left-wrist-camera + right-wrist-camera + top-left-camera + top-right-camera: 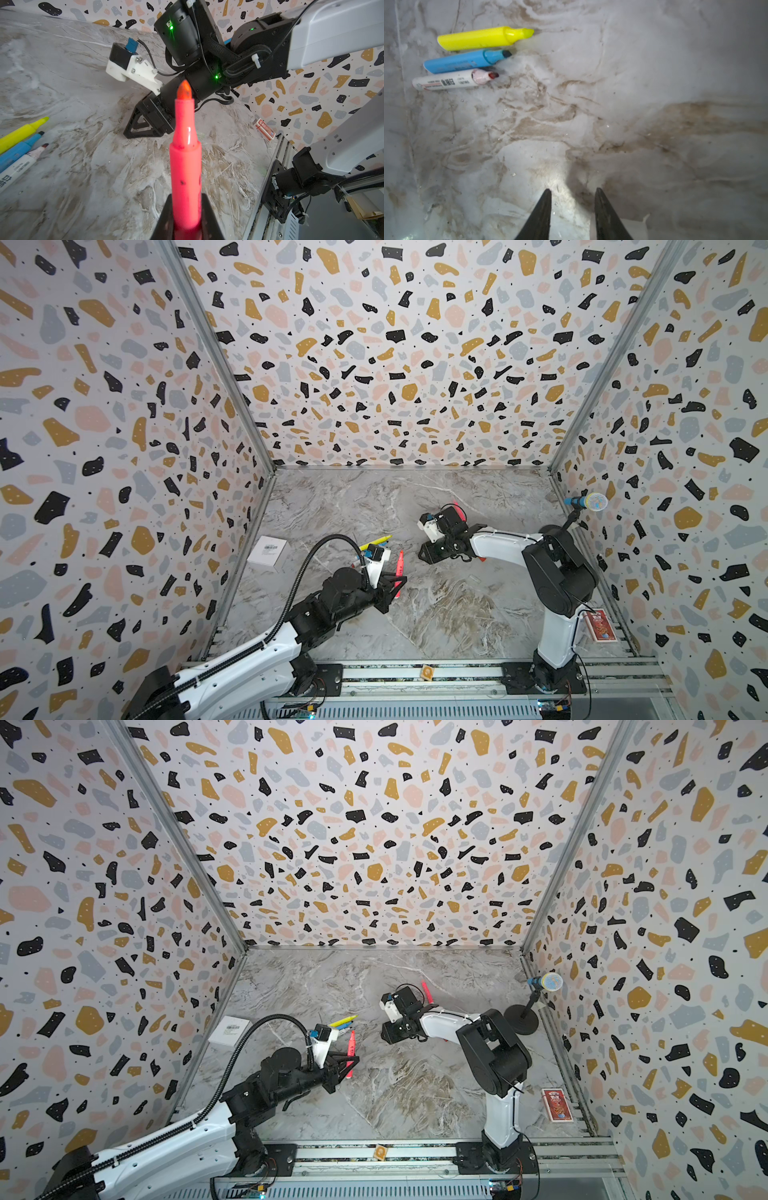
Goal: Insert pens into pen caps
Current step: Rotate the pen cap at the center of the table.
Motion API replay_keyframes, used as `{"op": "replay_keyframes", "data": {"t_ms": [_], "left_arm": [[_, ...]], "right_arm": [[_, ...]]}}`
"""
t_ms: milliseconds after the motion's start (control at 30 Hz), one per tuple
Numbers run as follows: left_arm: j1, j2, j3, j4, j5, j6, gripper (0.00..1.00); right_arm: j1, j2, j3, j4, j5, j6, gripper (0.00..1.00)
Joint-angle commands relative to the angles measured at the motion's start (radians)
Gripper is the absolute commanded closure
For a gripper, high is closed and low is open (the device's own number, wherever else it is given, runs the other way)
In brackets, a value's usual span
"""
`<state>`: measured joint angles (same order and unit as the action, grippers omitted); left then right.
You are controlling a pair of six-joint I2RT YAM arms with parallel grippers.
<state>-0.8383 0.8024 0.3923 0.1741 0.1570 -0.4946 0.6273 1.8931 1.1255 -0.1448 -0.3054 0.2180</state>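
pen row (456, 62) on table (436, 614), L-ctr, side by side | held pen (400, 562) in L gripper (398, 583), just R of row | far pen (457, 509) behind R arm (498, 541) | flat box (268, 553) far L | card pack (600, 624) R-front

Two cameras look down from up high, and one camera rides on each wrist.
In both top views the camera sits high at the front and looks down toward the back wall (395, 364) from far off, showing the whole tabletop (436, 614). The left wrist camera sits close behind the left end effector (185, 205) and looks along the pink pen (185, 166) toward the right arm (324, 31). The right wrist camera looks down at the tabletop from near, past the right end effector (573, 190). Both wrist views share the yellow pen (477, 39), blue pen (456, 62) and white pen (446, 82).
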Motion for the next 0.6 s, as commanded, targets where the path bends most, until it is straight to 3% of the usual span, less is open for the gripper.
{"op": "replay_keyframes", "data": {"t_ms": [0, 433, 567], "left_arm": [[0.006, -0.014, -0.003, 0.015, 0.001, -0.002, 1.0], [0.011, -0.006, 0.003, 0.016, 0.002, -0.004, 1.0], [0.01, -0.009, 0.009, 0.006, -0.001, -0.001, 1.0]], "right_arm": [[0.02, -0.059, -0.044, -0.024, 0.019, -0.003, 0.65], [0.06, -0.237, -0.081, -0.051, 0.087, 0.035, 0.65], [0.061, -0.293, -0.038, -0.094, 0.164, 0.063, 0.56]]}}
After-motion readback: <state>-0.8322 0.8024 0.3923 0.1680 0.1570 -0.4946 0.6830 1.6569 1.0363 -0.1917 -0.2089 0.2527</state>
